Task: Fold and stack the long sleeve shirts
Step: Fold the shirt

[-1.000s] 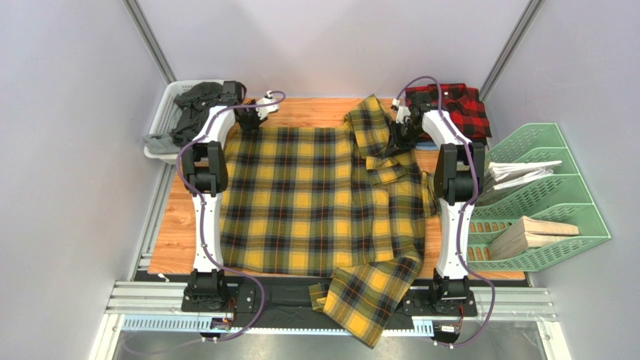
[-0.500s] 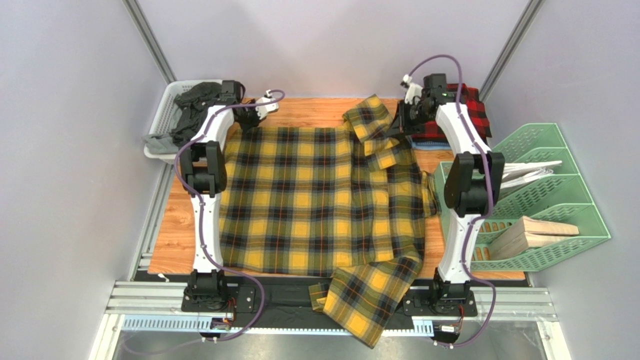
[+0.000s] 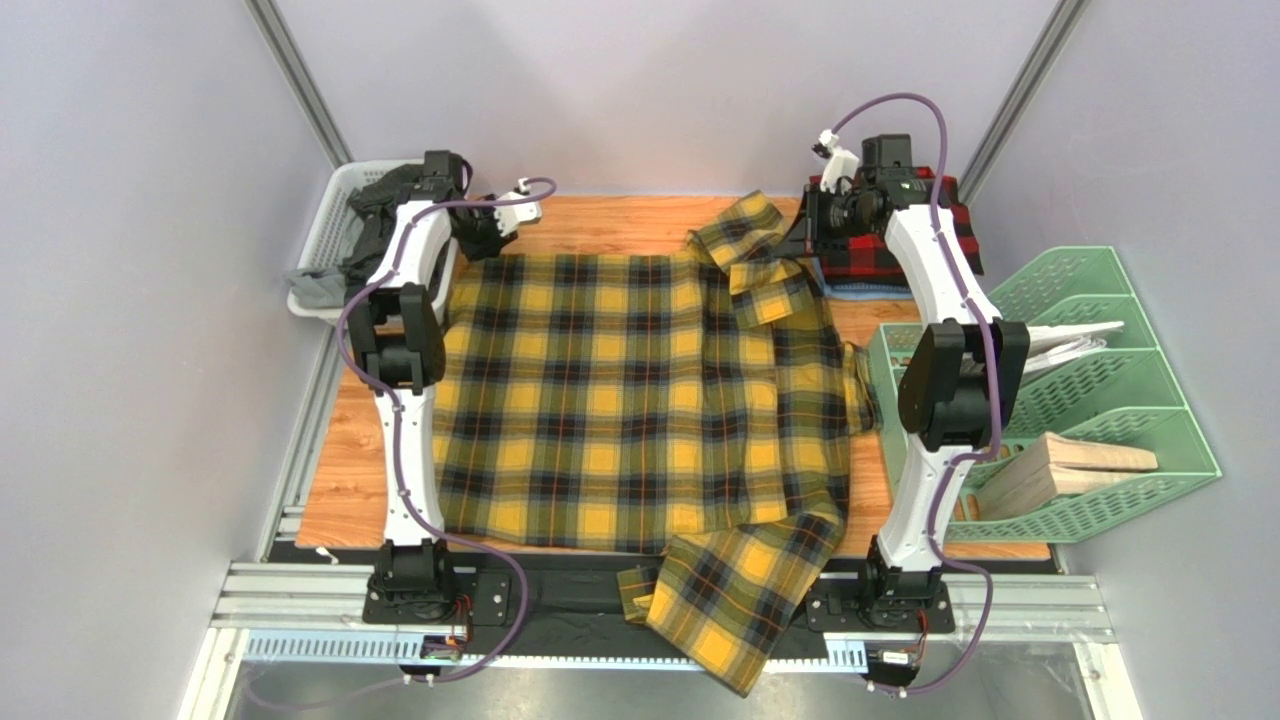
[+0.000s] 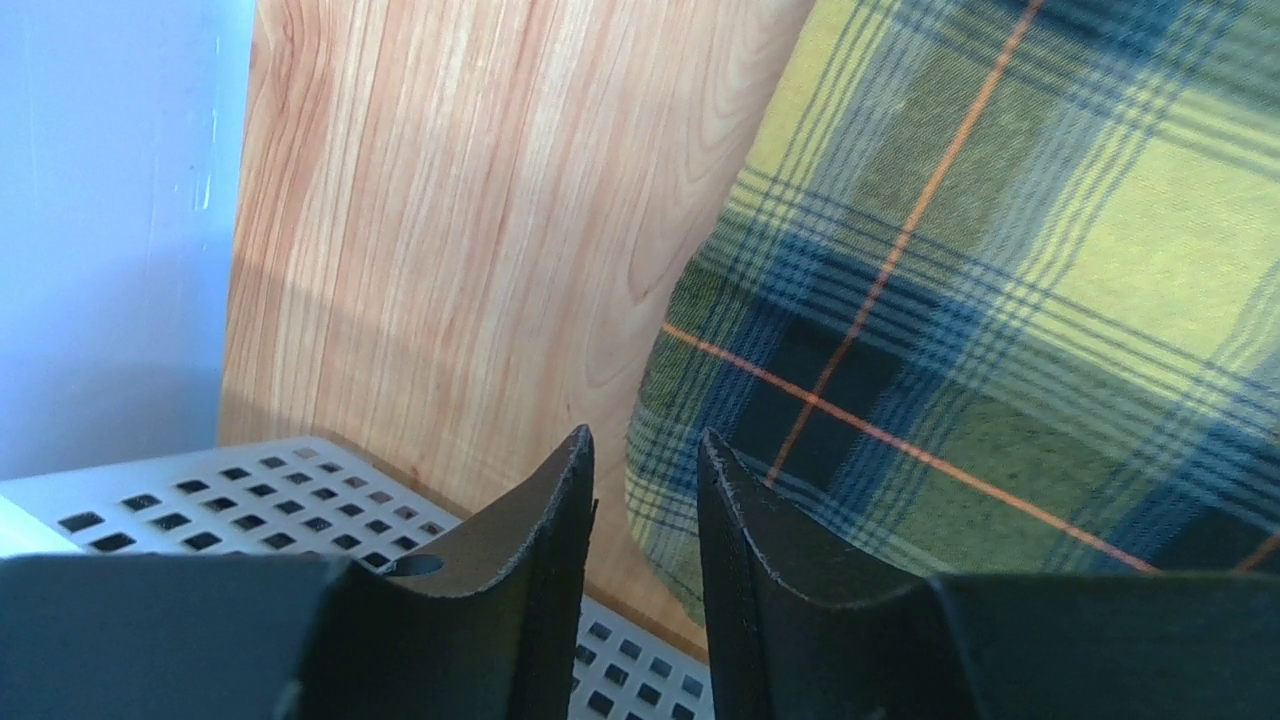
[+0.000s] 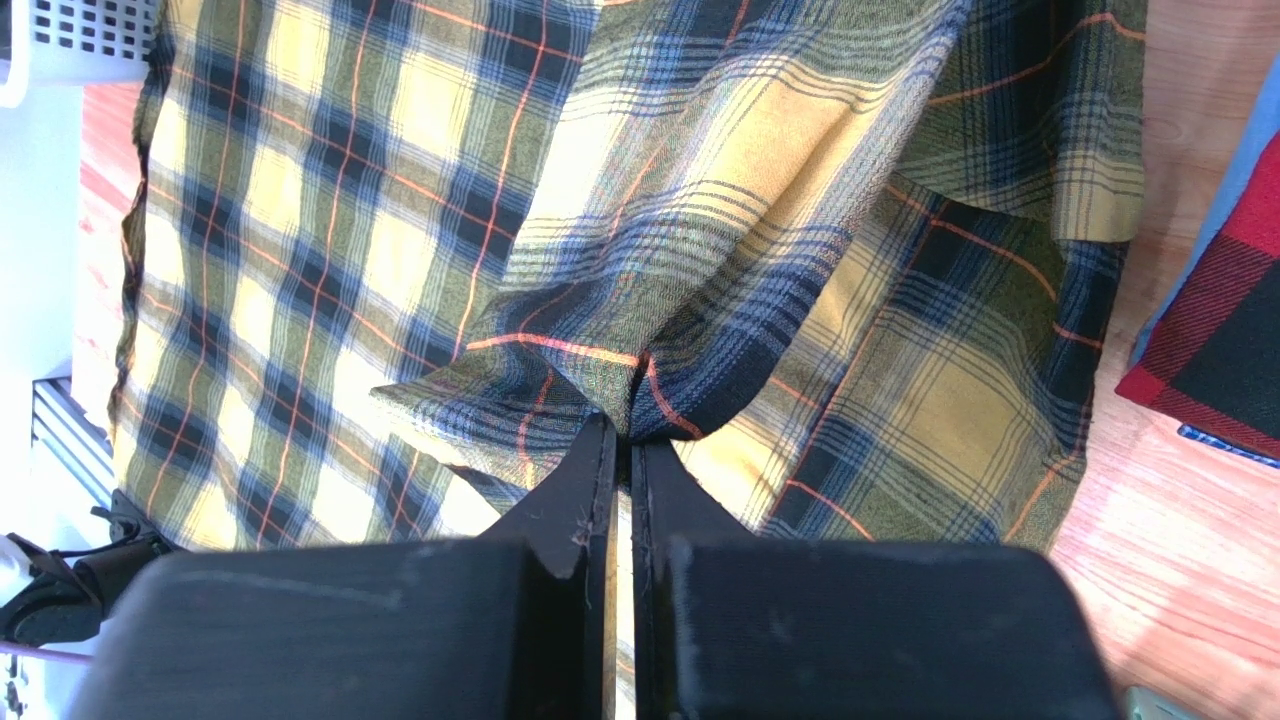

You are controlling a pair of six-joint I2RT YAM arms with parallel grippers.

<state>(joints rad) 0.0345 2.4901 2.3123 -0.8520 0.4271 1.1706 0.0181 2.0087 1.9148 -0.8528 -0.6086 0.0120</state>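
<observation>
Right now the yellow plaid flannel shirt (image 3: pixel 646 398), checked in dark green and black, lies spread flat over most of the light wooden table (image 3: pixel 631 218). One long sleeve spills over the near edge between my two bases. Its far right part is bunched up, because my right gripper (image 5: pixel 621 428) is pinched tight on a fold of cloth there and holds it raised off the body of the shirt. At the far left corner my left gripper (image 4: pixel 643 443) hangs low with its fingers a little apart. Nothing is clamped between them, and the shirt's rounded edge lies just beside them on the wood.

Beyond the raised fold, at the far right corner, sits the red and black plaid flannel shirt (image 5: pixel 1217 330). It looks already folded into a compact block, though my right arm hides part of it from above. So I judge one shirt done and this one barely begun: the sleeves must come in, the body must be folded down, and the bundle must go on the red one.

Further out, a white perforated plastic basket (image 3: pixel 323 225) of dark clothes stands past the far left corner, and a green mesh rack (image 3: pixel 1112 300) stands off the right side.
</observation>
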